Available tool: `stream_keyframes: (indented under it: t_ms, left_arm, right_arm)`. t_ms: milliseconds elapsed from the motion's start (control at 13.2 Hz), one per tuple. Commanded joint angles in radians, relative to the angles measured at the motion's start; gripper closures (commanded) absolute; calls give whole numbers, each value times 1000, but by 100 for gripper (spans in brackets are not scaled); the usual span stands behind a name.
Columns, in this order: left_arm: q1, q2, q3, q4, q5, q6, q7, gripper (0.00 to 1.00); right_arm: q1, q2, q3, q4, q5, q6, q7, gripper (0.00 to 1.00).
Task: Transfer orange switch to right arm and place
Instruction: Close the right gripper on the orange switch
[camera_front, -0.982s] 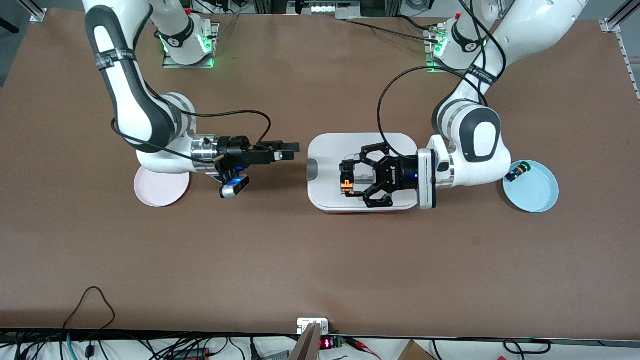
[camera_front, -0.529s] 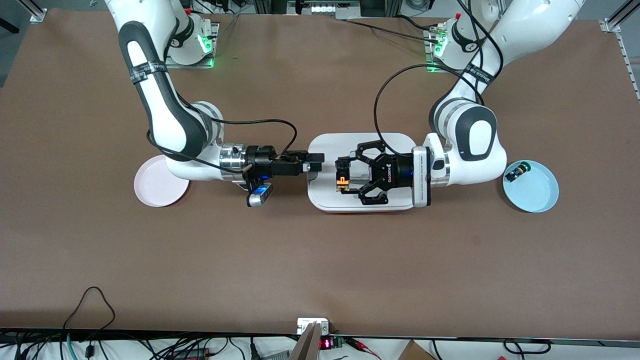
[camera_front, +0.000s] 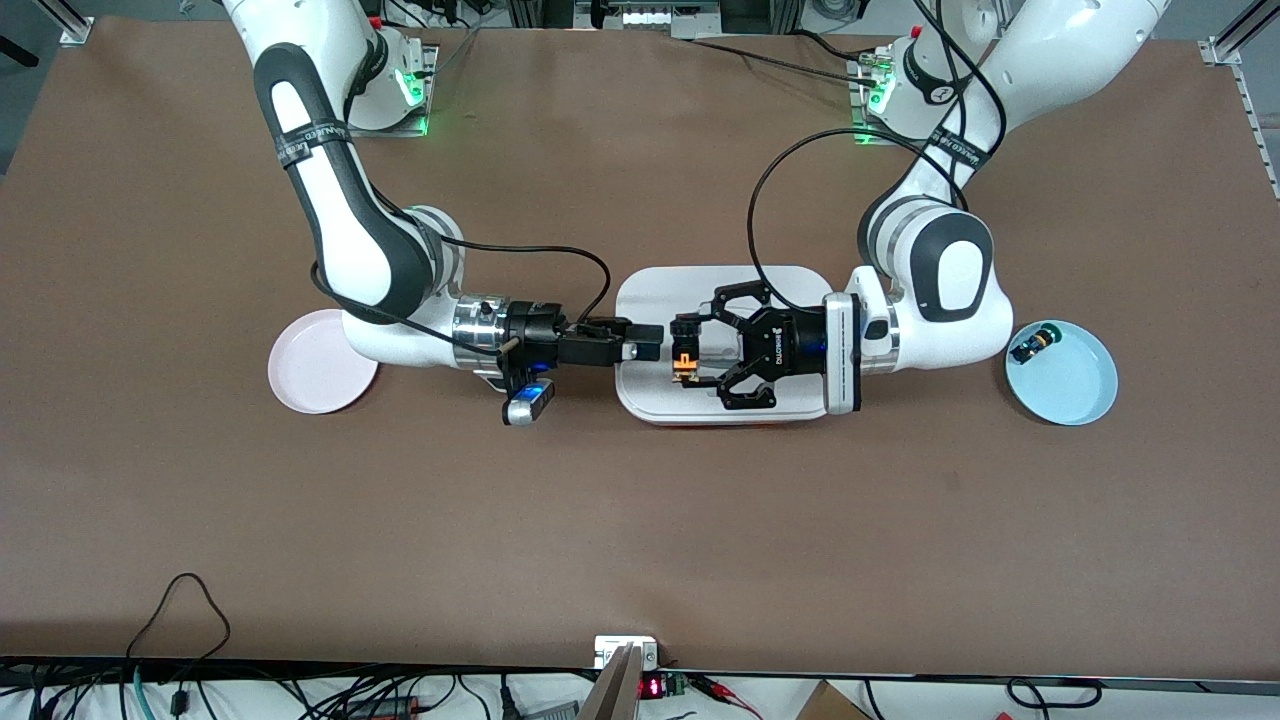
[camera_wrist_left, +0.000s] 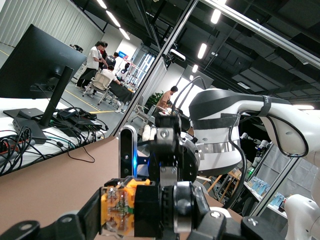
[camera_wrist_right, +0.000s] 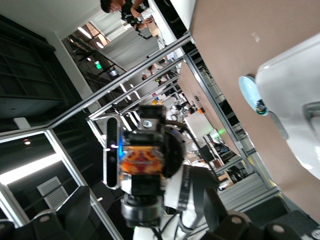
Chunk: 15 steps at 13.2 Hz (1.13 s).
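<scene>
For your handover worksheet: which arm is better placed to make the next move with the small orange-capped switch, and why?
The right. Its open right gripper is level with the small orange-capped switch, just short of it, over the white tray's edge. The left gripper is shut on the switch, presenting it.

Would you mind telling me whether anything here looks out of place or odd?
Nothing stands out. The left end effector holds the orange switch over the white tray, facing the open right end effector. Another switch lies in the blue dish.
</scene>
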Motion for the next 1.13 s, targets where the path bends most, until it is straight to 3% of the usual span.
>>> stream_keyframes:
  t_ms: [0, 529, 831, 906, 1058]
  left_arm:
    - [-20, -8, 6, -5, -24, 5, 8, 91]
    - [-34, -8, 5, -2, -24, 27, -1, 91]
    - [-34, -8, 5, -2, -24, 27, -2, 91]
    - [-34, -8, 5, -3, -24, 27, -2, 91]
    - [-34, -8, 5, -2, -24, 27, -4, 91]
  right_arm:
    - [7, 32, -5, 53, 53, 13, 9, 0]
    - [17, 58, -4, 63, 55, 13, 11, 1]
    - [23, 58, -4, 63, 55, 11, 11, 10]
    - [23, 58, -4, 63, 55, 6, 11, 22]
    - [23, 58, -2, 65, 64, 2, 6, 64]
